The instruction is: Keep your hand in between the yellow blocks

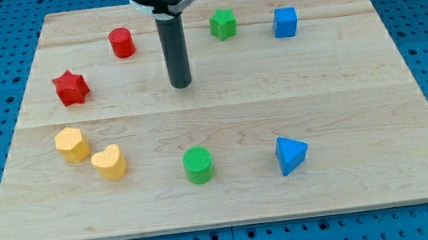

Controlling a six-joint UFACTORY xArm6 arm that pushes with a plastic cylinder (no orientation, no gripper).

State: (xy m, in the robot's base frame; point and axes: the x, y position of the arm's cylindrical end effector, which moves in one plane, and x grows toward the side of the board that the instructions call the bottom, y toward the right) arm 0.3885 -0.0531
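Yellow is the colour that matters here: a yellow heart block (110, 162) and a yellow hexagonal block (72, 144) are found at the lower left of the frame, just beside each other with only a narrow gap left between them. For the step to be done well, my tip (182, 84), which is seen at the upper centre of the frame and well apart from both, would have to be brought down and to the left and eased into that gap along its open side, so that neither block is knocked away; the slot looks tight, so some nudging is to be expected. No jaws are carried by this arm, so nothing is clenched or released; only a bare rod is presented. Along the near edge, a green cylinder (198, 164) and a blue triangular block (291, 155) are placed to the right, off the likely path. Further up, a red star block (71, 87) is set closest to that path and should be skirted. At the far edge, a red cylinder (121, 42), a green star-like block (223, 23) and a blue cube (285, 22) are lined up on the wooden board (389, 100).
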